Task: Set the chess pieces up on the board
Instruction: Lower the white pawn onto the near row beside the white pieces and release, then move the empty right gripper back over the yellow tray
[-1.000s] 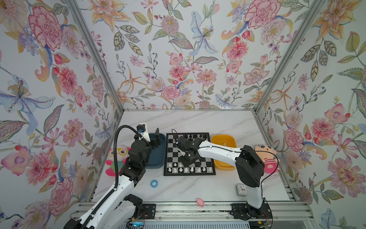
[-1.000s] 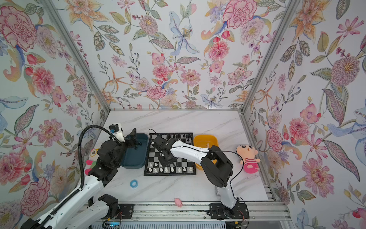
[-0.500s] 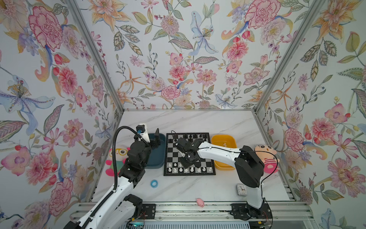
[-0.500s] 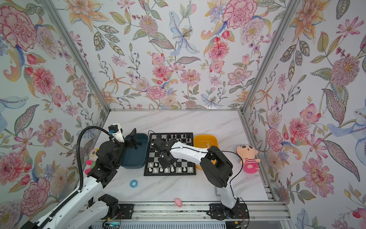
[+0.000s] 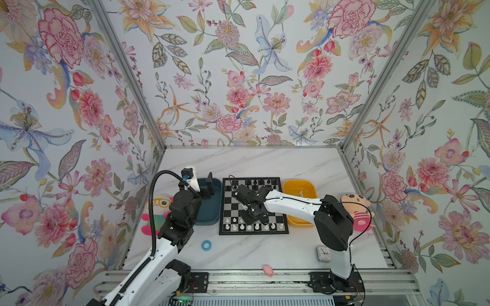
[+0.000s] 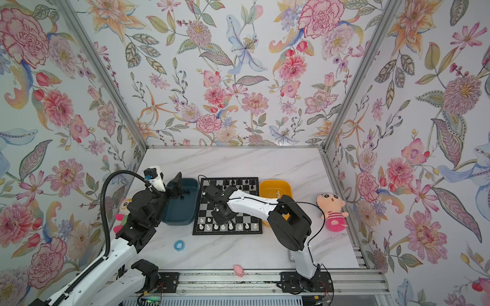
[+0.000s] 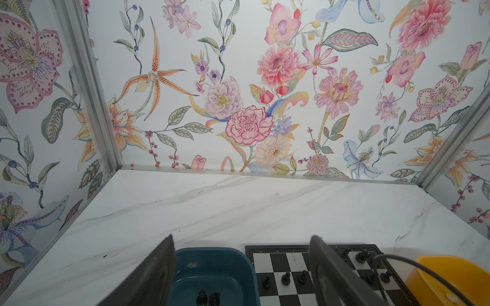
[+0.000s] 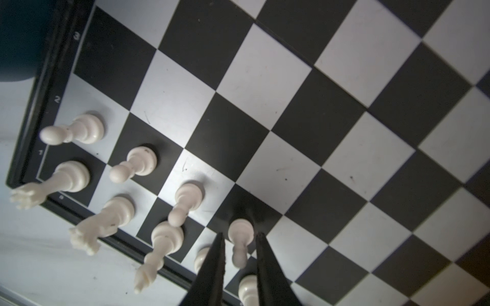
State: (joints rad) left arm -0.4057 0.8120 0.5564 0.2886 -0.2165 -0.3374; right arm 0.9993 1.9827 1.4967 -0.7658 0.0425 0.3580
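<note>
The board [image 5: 253,232] [image 6: 227,232] lies mid-table in both top views. Black chess pieces [image 5: 254,182] line its far rows and white ones [image 5: 249,226] its near rows. My right gripper [image 5: 253,216] [image 8: 239,235] points down at the near rows. Its fingers stand slightly open on either side of an upright white pawn [image 8: 240,230], with a thin gap on each side. My left gripper [image 5: 205,189] [image 7: 241,237] hangs wide open and empty over the teal bin [image 7: 212,250]. Two black pieces [image 7: 208,298] lie in that bin.
A yellow bin [image 5: 299,185] right of the board holds a white piece [image 5: 301,193]. Plush toys sit at the left [image 5: 159,209] and right [image 5: 356,209] edges. A blue ring [image 5: 206,245], a small clock [image 5: 322,253] and a pink bit [image 5: 267,270] lie near the front.
The right gripper's fingers have parted a little around the white pawn, which now stands free on its square. The left gripper has shifted slightly over the teal bin.
</note>
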